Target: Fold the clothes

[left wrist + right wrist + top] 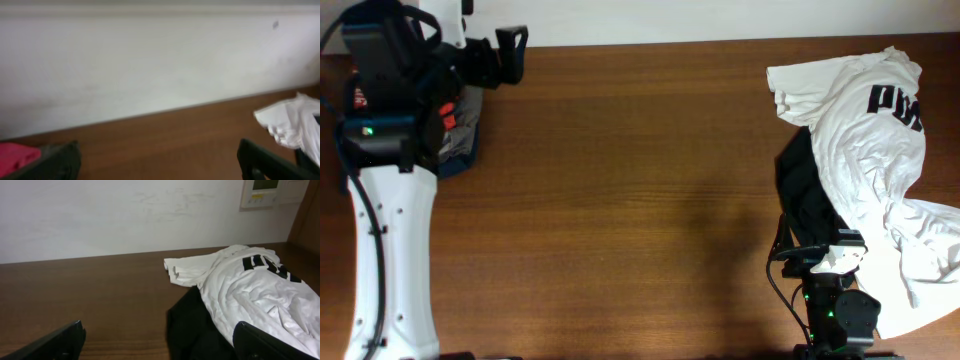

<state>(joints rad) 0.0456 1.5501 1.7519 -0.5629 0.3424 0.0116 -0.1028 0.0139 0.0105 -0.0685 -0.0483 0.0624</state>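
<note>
The left tool and right tool are held wide, empty. The crumpled white lettered T-shirt is laid lengthwise along the right edge of the bench, lettering farthest.

Lab-like indoor room, wooden table, bare white wall, wall-mounted control panel

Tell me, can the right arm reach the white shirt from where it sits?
Probably yes. The white shirt lies close beside the right arm, partly over a black cloth. The right claw is open and faces it, with nothing in between.
</note>
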